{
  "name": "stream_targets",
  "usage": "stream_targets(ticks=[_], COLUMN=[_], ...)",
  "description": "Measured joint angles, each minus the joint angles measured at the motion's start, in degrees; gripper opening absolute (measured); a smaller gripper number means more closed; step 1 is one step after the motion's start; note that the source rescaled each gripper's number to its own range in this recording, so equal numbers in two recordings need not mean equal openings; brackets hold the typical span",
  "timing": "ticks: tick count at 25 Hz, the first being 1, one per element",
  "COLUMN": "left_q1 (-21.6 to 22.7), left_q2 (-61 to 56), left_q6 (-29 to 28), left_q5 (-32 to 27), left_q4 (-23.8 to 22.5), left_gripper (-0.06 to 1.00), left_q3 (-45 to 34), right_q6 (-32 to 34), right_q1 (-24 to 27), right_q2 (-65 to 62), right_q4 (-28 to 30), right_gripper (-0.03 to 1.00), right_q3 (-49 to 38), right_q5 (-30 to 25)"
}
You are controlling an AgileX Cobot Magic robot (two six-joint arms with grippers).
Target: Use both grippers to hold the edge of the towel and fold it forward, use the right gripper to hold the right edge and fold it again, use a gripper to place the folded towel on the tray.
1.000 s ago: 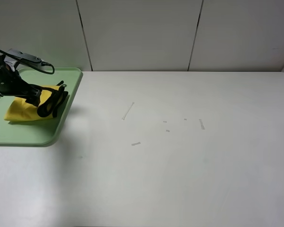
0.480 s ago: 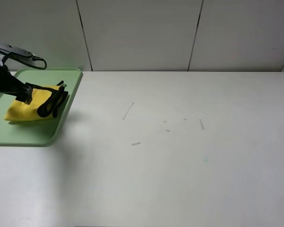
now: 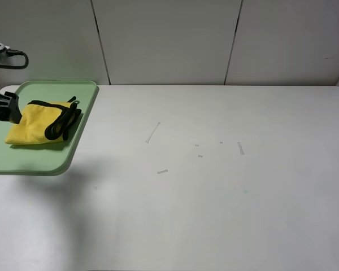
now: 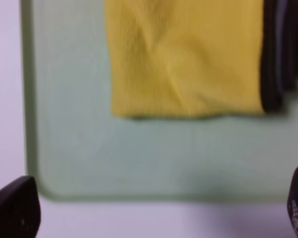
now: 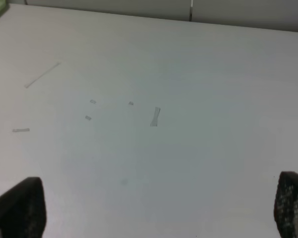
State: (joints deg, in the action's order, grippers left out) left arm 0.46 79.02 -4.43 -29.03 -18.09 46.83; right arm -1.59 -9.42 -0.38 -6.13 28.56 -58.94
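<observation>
The yellow towel (image 3: pixel 37 123) with black edging lies folded on the green tray (image 3: pixel 28 161) at the far left of the table. My left gripper (image 3: pixel 7 110) is open and empty. It hovers at the tray's left edge, just left of the towel and apart from it. In the left wrist view the towel (image 4: pixel 184 59) lies flat on the tray (image 4: pixel 139 158), and my left gripper (image 4: pixel 156 218) shows only two dark fingertips (image 4: pixel 15 210) spread wide. My right gripper (image 5: pixel 154 213) is open and empty over bare table. It is out of the exterior view.
The white table (image 3: pixel 214 214) carries small tape scraps near its middle (image 3: pixel 152 132), (image 3: pixel 162 171), (image 3: pixel 240 148). They also show in the right wrist view (image 5: pixel 155 117). A panelled wall (image 3: pixel 169 39) closes the back. The tray sits at the table's left edge.
My left gripper has drawn back to the left, off the towel, to the tray's left edge. The towel stays folded on the tray.
</observation>
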Motion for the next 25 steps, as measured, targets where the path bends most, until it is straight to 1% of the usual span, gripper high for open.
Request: stream_targets(ticks=[4,8,9,11,15,18,21,23,25], left_q1=[-3.02,-6.93,-7.77,-9.71,-12.88,-14.16,-14.39,-14.39,-14.39], left_q2=[-7.31,-14.49,-16.35,-19.97,-26.04,-30.39,-34.74,-37.91,-41.56], left_q6=[0.0,-0.5,-0.79,-0.87,-0.86,-0.59,-0.45,0.14,2.83], left_q5=[-10.55,-19.22,-20.94,-23.95,-28.76,-31.13,-32.16,-32.39,-32.96], left_q4=[1.46,2.4,3.25,6.62,14.19,17.58,18.81,18.92,18.92], left_gripper=[1.0,1.0,1.0,1.0,1.0,1.0,1.0,1.0,1.0], left_q3=[0.0,0.0,0.0,0.0,0.0,-0.58,-3.36,-6.81,-10.36], right_q6=[0.0,0.0,0.0,0.0,0.0,0.0,0.0,0.0,0.0], right_q1=[0.0,0.0,0.0,0.0,0.0,0.0,0.0,0.0,0.0], right_q2=[0.0,0.0,0.0,0.0,0.0,0.0,0.0,0.0,0.0], right_q4=[0.0,0.0,0.0,0.0,0.0,0.0,0.0,0.0,0.0], right_gripper=[1.0,1.0,1.0,1.0,1.0,1.0,1.0,1.0,1.0], right_q3=[0.0,0.0,0.0,0.0,0.0,0.0,0.0,0.0,0.0], right_q5=[0.0,0.0,0.0,0.0,0.0,0.0,0.0,0.0,0.0])
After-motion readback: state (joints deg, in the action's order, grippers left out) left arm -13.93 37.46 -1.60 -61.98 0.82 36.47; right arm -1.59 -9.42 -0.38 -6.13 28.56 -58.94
